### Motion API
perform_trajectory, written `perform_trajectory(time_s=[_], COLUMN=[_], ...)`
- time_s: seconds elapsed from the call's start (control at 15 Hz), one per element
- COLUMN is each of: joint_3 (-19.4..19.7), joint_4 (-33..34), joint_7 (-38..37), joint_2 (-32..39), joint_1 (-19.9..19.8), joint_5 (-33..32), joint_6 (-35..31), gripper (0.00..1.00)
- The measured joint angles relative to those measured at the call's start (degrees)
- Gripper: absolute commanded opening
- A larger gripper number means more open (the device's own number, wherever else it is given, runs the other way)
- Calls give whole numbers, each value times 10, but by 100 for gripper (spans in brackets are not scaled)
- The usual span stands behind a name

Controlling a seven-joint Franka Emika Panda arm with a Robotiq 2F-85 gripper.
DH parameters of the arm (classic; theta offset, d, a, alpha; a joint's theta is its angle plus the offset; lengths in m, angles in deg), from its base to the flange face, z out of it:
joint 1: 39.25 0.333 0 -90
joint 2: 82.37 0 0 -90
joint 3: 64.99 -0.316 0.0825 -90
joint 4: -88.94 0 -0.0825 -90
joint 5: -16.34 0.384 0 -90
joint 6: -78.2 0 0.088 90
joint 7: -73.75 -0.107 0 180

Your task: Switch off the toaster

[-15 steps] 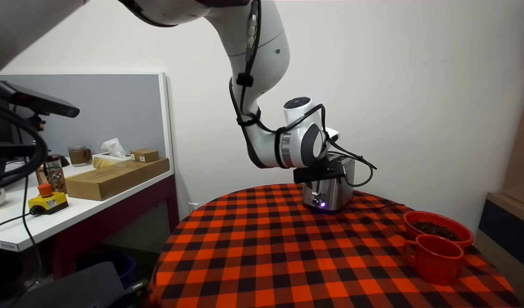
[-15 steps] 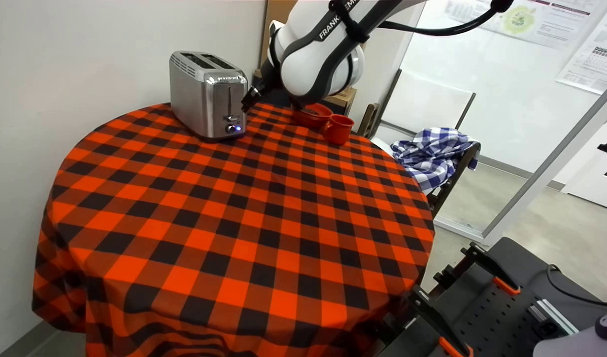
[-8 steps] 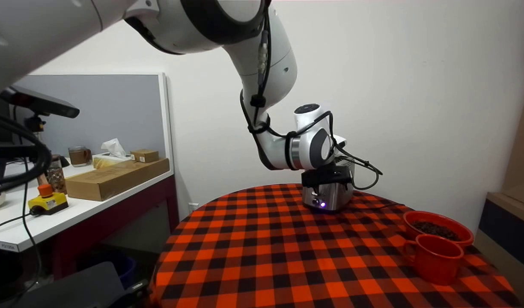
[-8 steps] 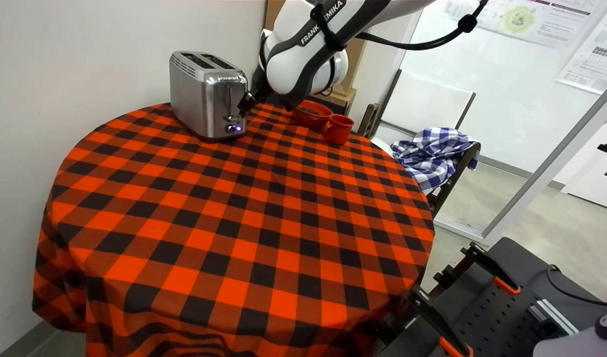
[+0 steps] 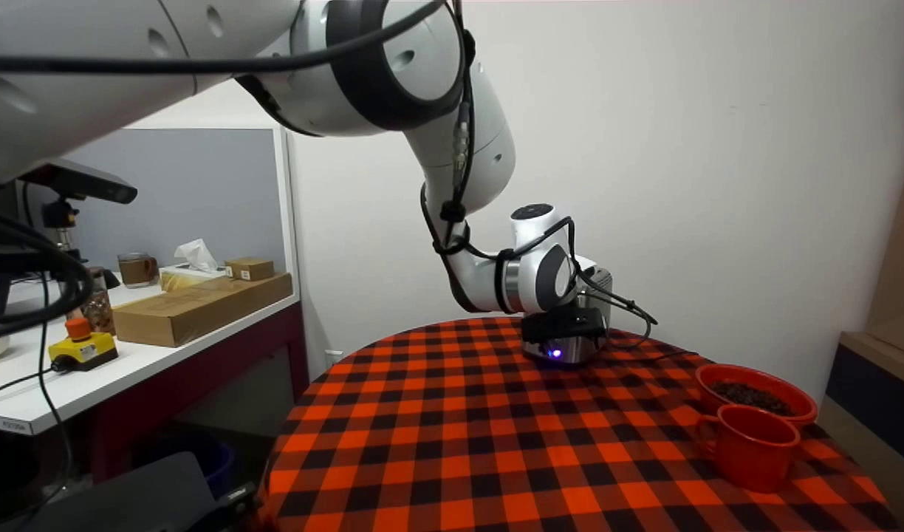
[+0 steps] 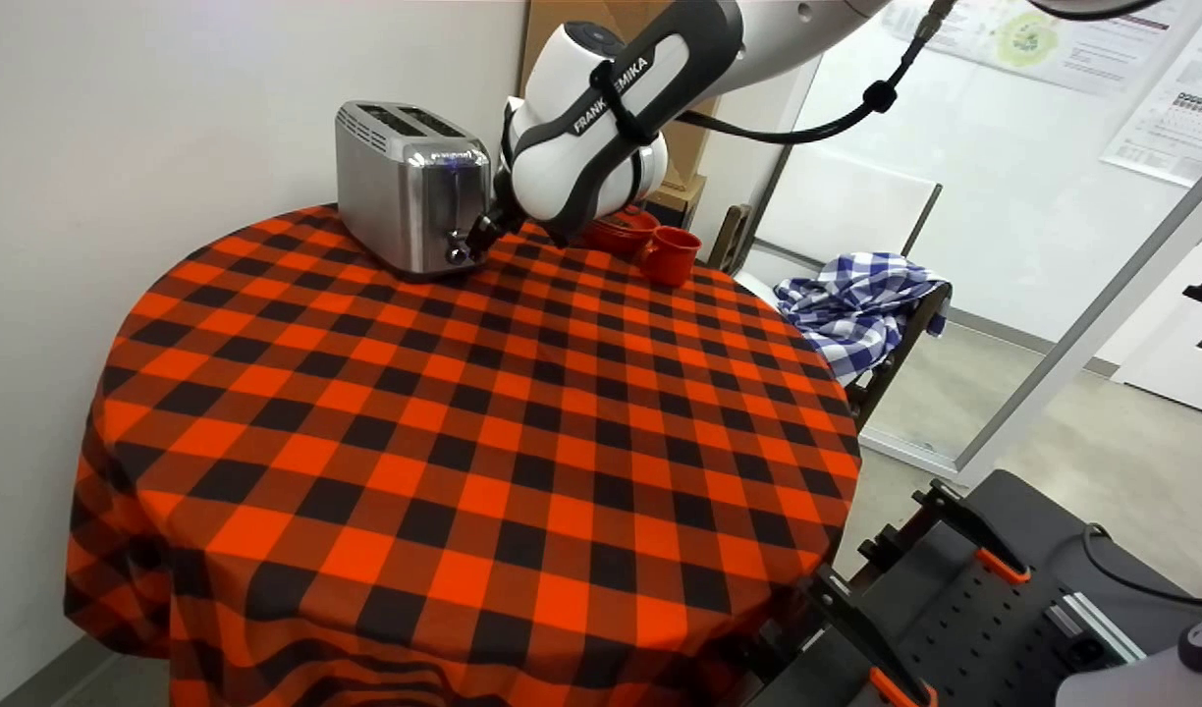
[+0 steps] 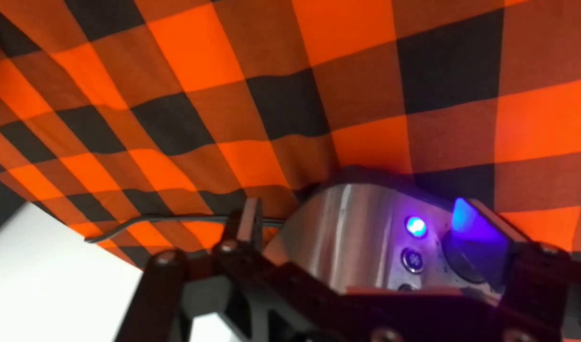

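While holding the black two-fingered gripper [image 7: 359, 204] spread wide with nothing clasped, facing, in the wrist view, the front of the boxy, shiny silver metal toaster [image 7: 350, 232]; overlapping the dark round knob [image 7: 456, 261] with one finger [image 7: 485, 242], leaving contact impossible to tell, and framing the small round blue-glowing light [image 7: 416, 227] and the small silver-rimmed button [image 7: 413, 260] between both fingers. In an exterior view, holding the white rounded wrist joint [image 5: 527, 275] close before the toaster's face, hiding much of it yet showing the light below, so probably awaiting the switch-off. In an exterior view, seeing the toaster upright on the red-and-black checked cloth [image 6: 483, 432] near the plain white wall [image 6: 218, 98], and placing the gripper's tips just beside the knob, blocking the light from sight. Apparently aiming at the knob and button, not yet pressing; calling next, by all appearances, for choosing the correct control, perhaps drawing the fingers together into one firm point, then pushing straight inward gently, guarding against shoving the toaster backward over the cloth.
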Motion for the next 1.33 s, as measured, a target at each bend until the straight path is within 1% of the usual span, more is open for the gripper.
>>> perform_trajectory(time_s=[0.47, 0.6, 1.0, 1.13, 1.33], joint_3=[10, 12, 24, 30, 31], joint_4=[1, -2, -11, -11, -11], joint_7=[0, -1, -7, -9, -11], joint_2=[8, 8, 27, 35, 41], joint_1=[-3, -3, 7, 10, 8], joint_5=[0, 0, 0, 2, 3], joint_6=[-14, -35, -138, -153, -156], gripper=[100, 100, 100, 100, 100])
